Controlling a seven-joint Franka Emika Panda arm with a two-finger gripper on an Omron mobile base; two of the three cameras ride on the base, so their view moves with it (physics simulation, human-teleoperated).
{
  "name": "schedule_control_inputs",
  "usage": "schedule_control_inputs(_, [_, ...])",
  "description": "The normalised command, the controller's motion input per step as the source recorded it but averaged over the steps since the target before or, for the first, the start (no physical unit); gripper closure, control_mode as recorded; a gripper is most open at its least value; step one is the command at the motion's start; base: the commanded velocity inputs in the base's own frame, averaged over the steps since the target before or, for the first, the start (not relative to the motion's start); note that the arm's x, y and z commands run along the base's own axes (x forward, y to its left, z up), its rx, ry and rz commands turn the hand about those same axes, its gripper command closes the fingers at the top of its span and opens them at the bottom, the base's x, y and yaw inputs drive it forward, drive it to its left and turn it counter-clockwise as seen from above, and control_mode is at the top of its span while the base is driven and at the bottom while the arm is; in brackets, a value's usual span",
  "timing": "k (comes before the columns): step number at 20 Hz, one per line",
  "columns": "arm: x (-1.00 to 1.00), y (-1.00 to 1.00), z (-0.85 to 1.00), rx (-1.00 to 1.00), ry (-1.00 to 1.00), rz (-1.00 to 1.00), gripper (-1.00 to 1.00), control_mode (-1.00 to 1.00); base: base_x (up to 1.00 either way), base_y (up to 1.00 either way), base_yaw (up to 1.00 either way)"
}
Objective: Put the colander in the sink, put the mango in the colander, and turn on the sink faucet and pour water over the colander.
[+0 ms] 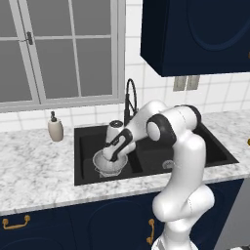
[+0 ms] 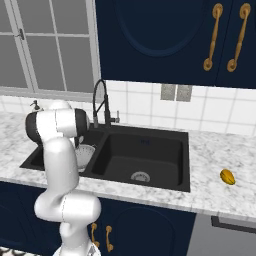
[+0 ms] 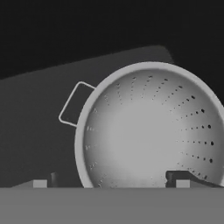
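Silver colander (image 1: 110, 163) upright in black sink's (image 1: 88, 141) left basin.

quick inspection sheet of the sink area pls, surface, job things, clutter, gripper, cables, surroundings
surface: grey-white marble counter around a black double-basin sink.
job's things: colander sits upright in the left basin, nothing in it; mango lies on the counter right of the sink; sink faucet stands behind the divider, no water seen running.
clutter: beige soap dispenser on the counter left of the sink.
grippers: gripper open, just above the colander, one fingertip over its rim, holding nothing.
cables: nothing seen.
surroundings: window, navy cabinets with gold handles, white tile wall.
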Motion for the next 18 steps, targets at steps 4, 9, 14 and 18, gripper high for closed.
schedule_control_inputs(4, [-0.17,0.02,0.84,0.00,0.08,-0.11,-1.00,-1.00,0.00,0.00,0.00])
schedule_control_inputs(9, [-0.73,0.02,0.58,0.00,0.02,-0.20,-1.00,-1.00,0.00,0.00,0.00])
schedule_control_inputs(14, [-0.92,0.00,0.61,0.00,0.00,-0.23,-1.00,-1.00,0.00,0.00,0.00])
schedule_control_inputs(18, [-0.77,-0.11,0.70,0.02,0.03,-0.22,-1.00,-1.00,0.00,0.00,0.00])
